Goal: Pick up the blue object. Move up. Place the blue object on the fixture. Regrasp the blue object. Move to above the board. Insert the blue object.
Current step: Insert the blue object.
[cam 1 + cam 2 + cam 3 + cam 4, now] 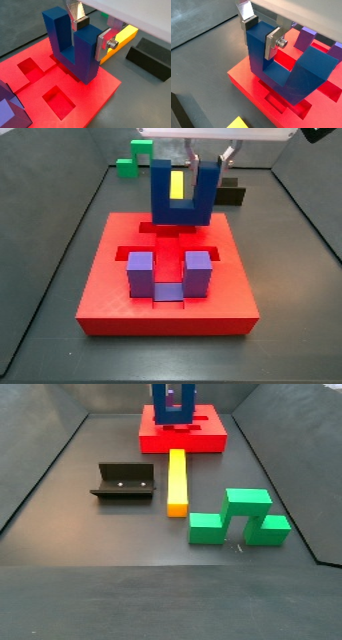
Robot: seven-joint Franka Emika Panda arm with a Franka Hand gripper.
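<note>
The blue object (77, 47) is held upright with its prongs up over the red board (100, 92), its bridge above the board's top face. My gripper (92, 30) is shut on one prong, a silver finger on each side of it. In the other wrist view the same grip (261, 31) shows on the blue object (284, 65). In a side view the blue object (185, 196) is over the far part of the board (107, 298). The fixture (123, 482) stands apart on the floor.
A purple U-shaped block (167, 278) sits in the board's near recess. A yellow bar (177, 479) lies on the floor between the board (201, 439) and the green blocks (238, 517). Dark enclosure walls rise around the floor.
</note>
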